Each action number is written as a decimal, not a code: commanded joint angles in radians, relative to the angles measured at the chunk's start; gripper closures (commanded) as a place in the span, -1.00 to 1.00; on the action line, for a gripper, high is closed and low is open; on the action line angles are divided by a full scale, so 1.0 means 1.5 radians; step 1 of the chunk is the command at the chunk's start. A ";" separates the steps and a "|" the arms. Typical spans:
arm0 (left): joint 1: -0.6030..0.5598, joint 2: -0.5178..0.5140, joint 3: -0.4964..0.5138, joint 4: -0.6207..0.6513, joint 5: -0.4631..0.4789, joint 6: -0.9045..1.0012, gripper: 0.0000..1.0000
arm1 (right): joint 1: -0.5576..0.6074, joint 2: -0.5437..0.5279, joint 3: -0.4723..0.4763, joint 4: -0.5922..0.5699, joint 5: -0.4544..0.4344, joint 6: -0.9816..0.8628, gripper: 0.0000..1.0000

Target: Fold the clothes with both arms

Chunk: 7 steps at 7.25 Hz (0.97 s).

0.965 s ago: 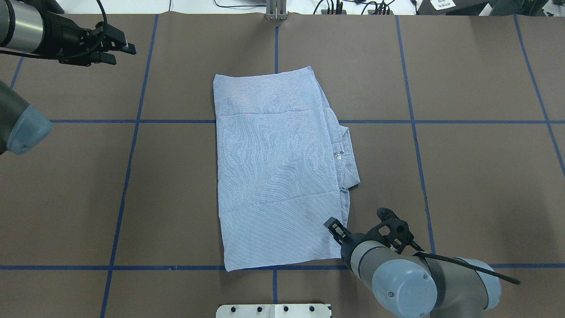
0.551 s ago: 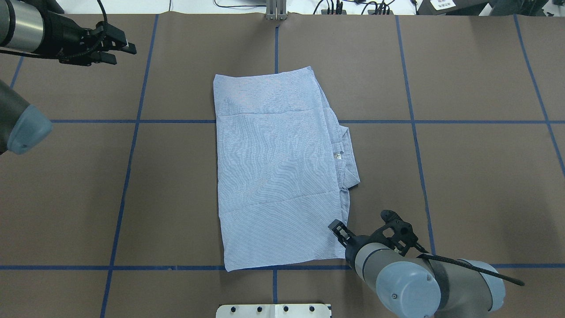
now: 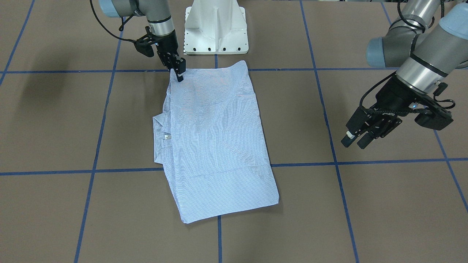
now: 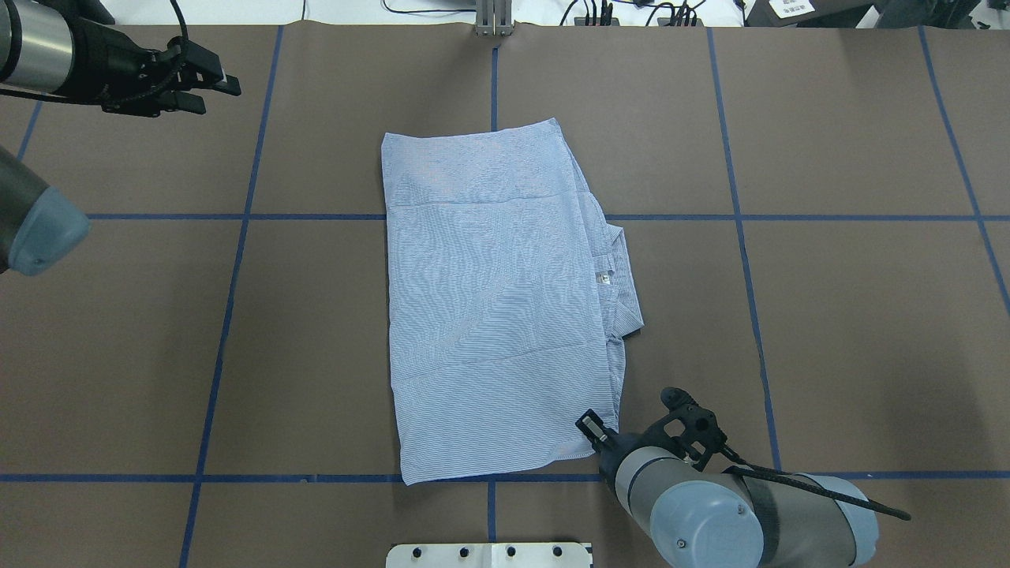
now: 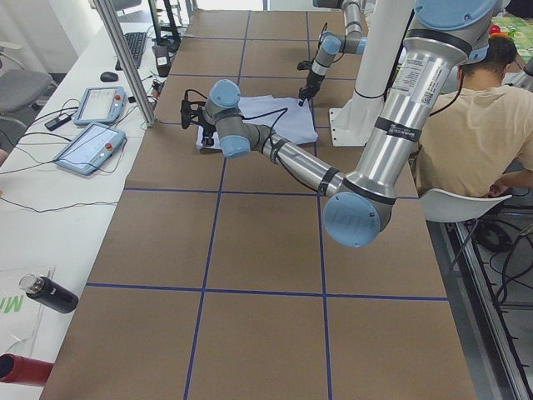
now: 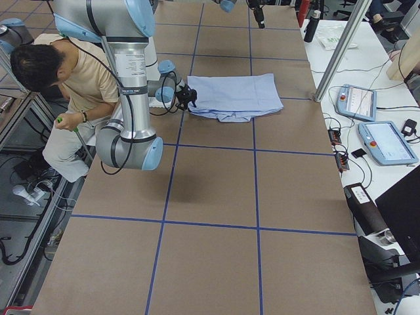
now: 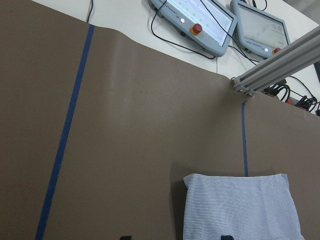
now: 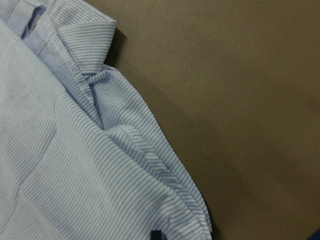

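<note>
Two claws, but only one has really moved. The right claw (image 3: 179,75) has slid in from just beside the shirt (image 4: 489,308) and now sits at its nearest corner. Its fingers are apart, one tip over the hem and the other over bare counter (image 4: 828,315). I'd say it is lining up a pinch for the next fold. The left claw (image 3: 354,141), also spread and empty, has barely stirred and hangs well off the shirt's opposite end. The folded shirt lies flat, its long axis running straight away from the right claw, with the collar (image 4: 619,276) poking sideways about midway along that claw's edge.
</note>
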 commanded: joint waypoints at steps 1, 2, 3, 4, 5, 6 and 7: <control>-0.001 0.003 -0.005 0.000 -0.001 0.000 -0.34 | 0.004 0.002 0.003 0.000 0.001 0.000 1.00; -0.001 0.004 -0.005 0.000 -0.001 0.000 -0.34 | 0.008 0.002 0.016 0.000 0.003 -0.001 1.00; -0.001 0.004 -0.008 0.000 0.000 0.000 -0.34 | 0.010 0.001 0.021 -0.001 0.004 -0.001 1.00; -0.001 0.004 -0.010 0.000 0.000 -0.001 -0.34 | 0.014 -0.001 0.037 -0.002 0.005 -0.001 1.00; 0.000 0.004 -0.010 0.000 0.000 -0.003 -0.34 | 0.015 -0.006 0.062 -0.028 0.007 -0.001 1.00; -0.001 0.005 -0.014 0.000 0.000 -0.004 -0.34 | 0.013 0.003 0.079 -0.061 0.008 0.001 1.00; 0.000 0.004 -0.019 0.014 0.000 -0.004 -0.34 | 0.014 0.001 0.101 -0.084 0.008 0.003 1.00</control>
